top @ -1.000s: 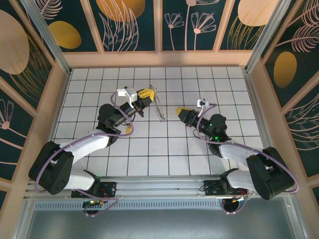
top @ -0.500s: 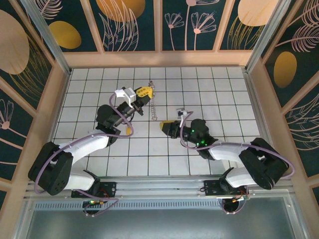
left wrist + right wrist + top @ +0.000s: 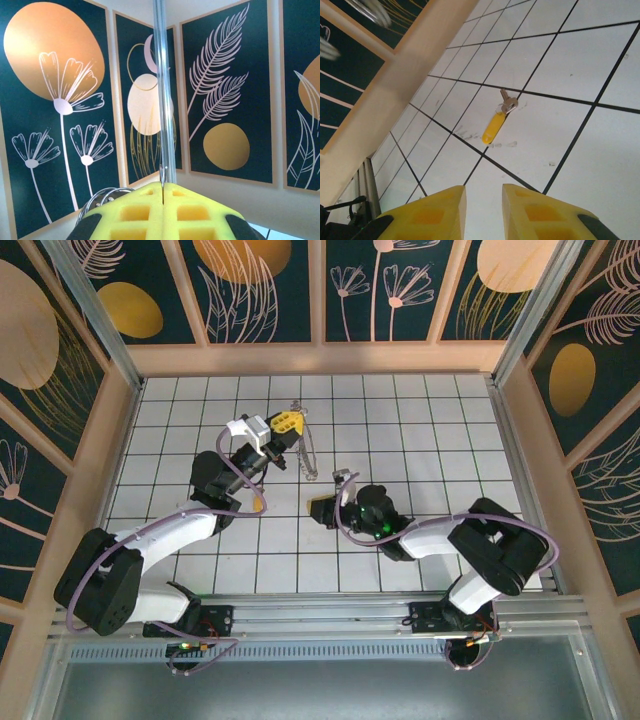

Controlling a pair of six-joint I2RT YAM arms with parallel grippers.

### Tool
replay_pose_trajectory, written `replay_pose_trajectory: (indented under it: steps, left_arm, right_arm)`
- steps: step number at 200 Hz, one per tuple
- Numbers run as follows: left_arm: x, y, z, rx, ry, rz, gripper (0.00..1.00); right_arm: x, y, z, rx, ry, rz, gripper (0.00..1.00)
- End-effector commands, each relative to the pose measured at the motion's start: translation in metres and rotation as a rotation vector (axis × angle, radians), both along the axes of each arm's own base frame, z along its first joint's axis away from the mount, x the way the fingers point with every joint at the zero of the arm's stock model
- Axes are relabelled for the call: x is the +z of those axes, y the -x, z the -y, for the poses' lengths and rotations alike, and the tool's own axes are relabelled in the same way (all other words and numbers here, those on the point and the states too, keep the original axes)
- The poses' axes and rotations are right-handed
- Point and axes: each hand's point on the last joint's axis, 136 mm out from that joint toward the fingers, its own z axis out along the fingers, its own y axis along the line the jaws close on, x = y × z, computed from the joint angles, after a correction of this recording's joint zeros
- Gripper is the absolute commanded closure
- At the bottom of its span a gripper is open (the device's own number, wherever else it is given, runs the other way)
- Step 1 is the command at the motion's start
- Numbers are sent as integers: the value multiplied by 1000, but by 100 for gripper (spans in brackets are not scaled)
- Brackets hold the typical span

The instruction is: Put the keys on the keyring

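Observation:
The key (image 3: 496, 125), with a yellow head and a short silvery shaft, lies flat on the white tiles. It shows ahead of my right gripper (image 3: 483, 200), which is open with nothing between its yellow fingers. From above, the key (image 3: 261, 502) lies beside the left forearm, about one tile to the left of my right gripper (image 3: 318, 508). My left gripper (image 3: 290, 421) holds the keyring (image 3: 308, 452) raised above the table, the ring hanging edge-on. In the left wrist view my left gripper (image 3: 163, 187) is shut on a thin wire of the keyring (image 3: 100, 197), whose loops show at the left.
The white tiled table (image 3: 440, 430) is boxed in by a wooden rim and patterned wall panels (image 3: 270, 290). The left arm's forearm (image 3: 185, 530) lies just left of the key. Open tiles lie at the right and rear.
My right arm has swung left and nearer across the table, bringing its open gripper close to the key. My left gripper has lifted the keyring slightly toward the back.

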Motion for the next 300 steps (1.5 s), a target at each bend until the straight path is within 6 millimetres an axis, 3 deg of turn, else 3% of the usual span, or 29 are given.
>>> replay_pose_trajectory:
  steps: [1, 39, 106, 145, 165, 191, 234, 300]
  left_arm:
    - [31, 8, -8, 27, 56, 98, 100]
    - [30, -7, -13, 95, 74, 65, 100]
    - [35, -37, -22, 240, 85, 60, 100]
    - [48, -57, -34, 296, 96, 61, 100]
    - [56, -68, -46, 318, 117, 58, 100]
    - [66, -76, -58, 338, 133, 63, 100]
    - [71, -84, -71, 366, 136, 68, 100]
    - [74, -99, -82, 388, 155, 70, 100]
  right_arm:
    - [7, -2, -11, 11, -5, 39, 74]
    - [2, 6, -20, 29, 32, 50, 75]
    - [-27, 14, -65, 96, 170, 61, 71]
    - [-51, -2, -86, 86, 277, 78, 69]
    - [-59, -10, -99, 89, 315, 92, 58]
    - [-64, -21, -117, 94, 342, 99, 53]
    - [-70, -42, -137, 33, 370, 42, 56]
    - [-83, -68, -147, -135, 430, -122, 59]
